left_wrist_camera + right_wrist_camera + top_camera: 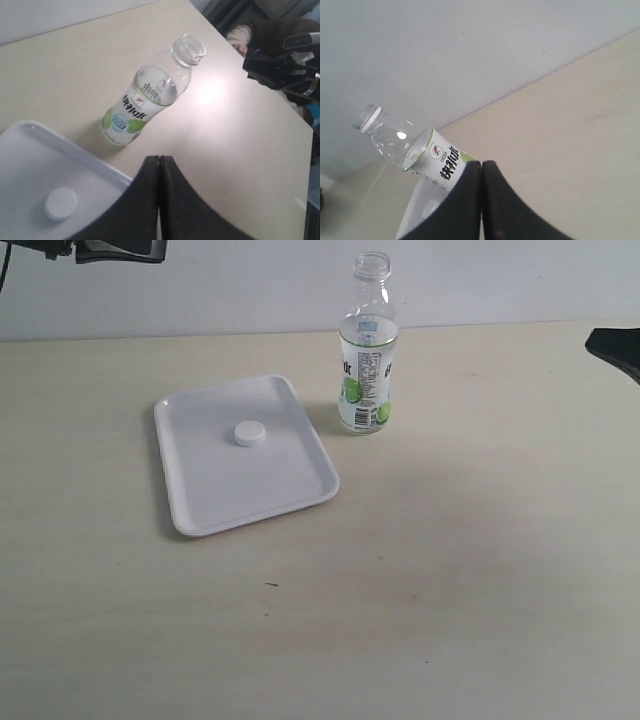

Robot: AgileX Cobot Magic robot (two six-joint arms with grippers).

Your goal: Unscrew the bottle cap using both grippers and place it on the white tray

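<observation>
One bottle cap [249, 433] lies on the white tray [200, 495], centre-left of the frame; the bottle [368, 360] stands uncapped just beside it. Left gripper [159, 159] and right gripper [481, 164] hang above the desk [450, 570], pinched closed and empty.

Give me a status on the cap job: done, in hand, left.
Done: the bottle cap lies flat on the white tray, and the bottle stands upright beside the tray with its neck open. In hand: nothing; the left gripper and right gripper are both shut and empty. Left: nothing of the task that shows.
</observation>
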